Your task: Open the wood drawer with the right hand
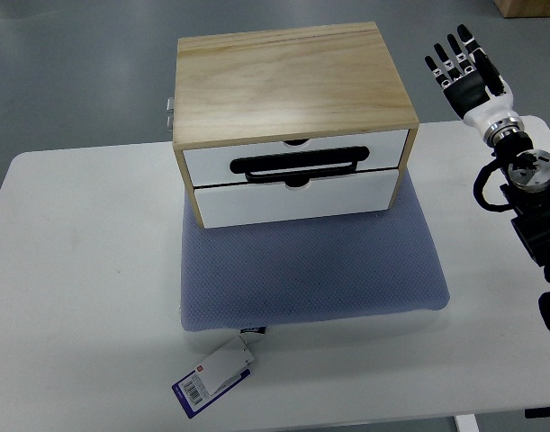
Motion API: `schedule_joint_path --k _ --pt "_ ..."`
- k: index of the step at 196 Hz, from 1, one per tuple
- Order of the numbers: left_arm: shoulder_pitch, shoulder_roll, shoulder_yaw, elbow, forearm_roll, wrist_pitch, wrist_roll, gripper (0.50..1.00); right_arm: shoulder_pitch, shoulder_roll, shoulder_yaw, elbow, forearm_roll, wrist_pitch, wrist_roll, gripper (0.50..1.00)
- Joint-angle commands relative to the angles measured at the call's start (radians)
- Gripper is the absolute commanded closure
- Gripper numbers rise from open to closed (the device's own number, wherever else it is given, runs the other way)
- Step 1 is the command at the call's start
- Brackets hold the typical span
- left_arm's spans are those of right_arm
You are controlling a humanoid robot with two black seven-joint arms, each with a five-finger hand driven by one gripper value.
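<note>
A small wood drawer box (293,85) with two white drawer fronts stands on a blue-grey pad (311,270) at the middle of the table. The upper drawer (383,151) carries a black handle (297,166); the lower drawer (293,200) is shut. My right hand (464,67) is raised to the right of the box, beyond the table's far edge, its fingers straight and spread, holding nothing. It is apart from the box. The right arm (531,193) comes in along the right edge.
The white table (85,297) carries the pad, which has a label tag (213,376) hanging at its front left. Grey floor lies beyond the table. A cardboard box corner (529,7) shows at the top right.
</note>
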Motion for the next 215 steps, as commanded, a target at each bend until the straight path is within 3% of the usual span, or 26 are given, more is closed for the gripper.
schedule_joint_path --k 1,69,132,135,173,215 --pt "0.000 0.000 -0.001 0.003 0.000 0.000 0.000 0.500 0.000 0.000 0.000 0.000 0.000 0.000 0.000 0.554" --pt "0.000 0.000 -0.001 0.006 -0.001 0.000 -0.002 0.500 0.012 -0.014 0.000 0.003 0.000 0.000 -0.003 0.554" --pt "0.000 0.000 0.000 -0.002 0.005 -0.002 0.000 0.500 0.193 -0.141 -0.212 0.008 -0.123 0.006 -0.058 0.554" --pt "0.000 0.000 0.000 -0.002 0.006 -0.002 0.000 0.500 0.253 -0.169 -0.288 0.021 -0.189 0.008 -0.069 0.554" --pt "-0.002 0.000 0.000 -0.002 0.006 -0.008 0.000 0.500 0.410 -0.247 -0.511 0.129 -0.426 0.006 -0.086 0.554" --pt "-0.003 0.000 -0.001 -0.002 0.006 -0.014 0.000 0.500 0.627 -0.304 -0.808 0.297 -0.612 0.057 -0.210 0.554"
